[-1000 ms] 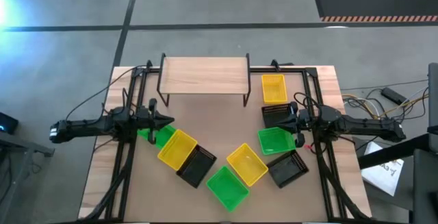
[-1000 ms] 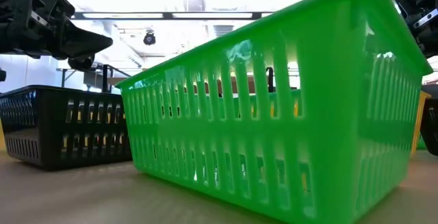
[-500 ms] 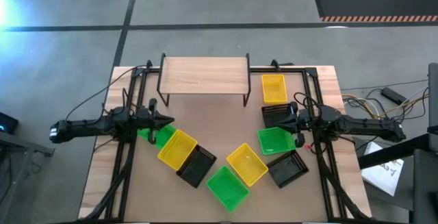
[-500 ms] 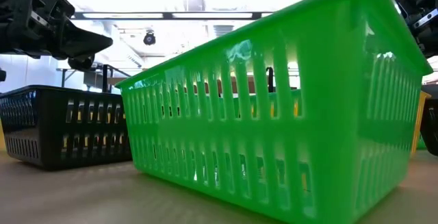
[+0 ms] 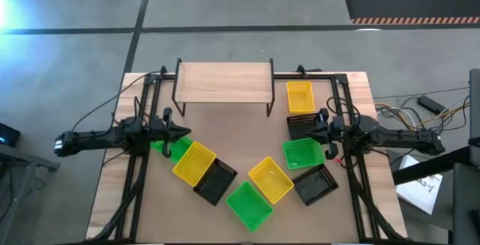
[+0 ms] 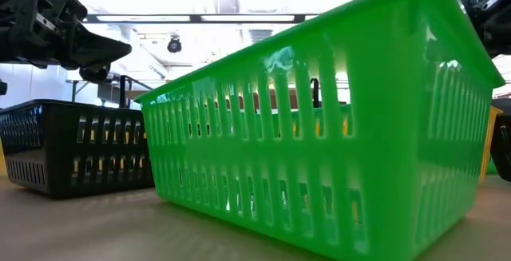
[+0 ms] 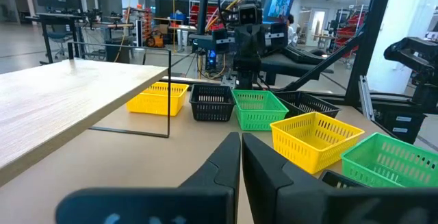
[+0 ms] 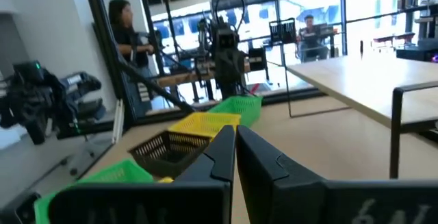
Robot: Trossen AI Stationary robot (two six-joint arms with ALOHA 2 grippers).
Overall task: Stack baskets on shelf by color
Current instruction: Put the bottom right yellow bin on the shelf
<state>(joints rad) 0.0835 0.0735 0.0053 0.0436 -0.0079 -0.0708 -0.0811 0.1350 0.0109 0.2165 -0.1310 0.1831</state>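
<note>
The light-wood shelf stands at the table's far side with nothing on it. Nine baskets lie on the table. A yellow basket, a black one and a green one line up right of the shelf. A second black one, a yellow, a green, a black and a yellow curve along the near side. The third green basket is half hidden under my left arm. My left gripper hovers shut above it. My right gripper hovers shut over the black basket by the shelf.
Black metal frame rails run along both table sides under the arms. The near green basket fills the low view, with a black basket to its left. People and equipment stand in the room beyond the table. Bare tabletop lies before the shelf.
My right gripper has risen slightly, as the low view shows. The baskets and my left arm have kept still.
</note>
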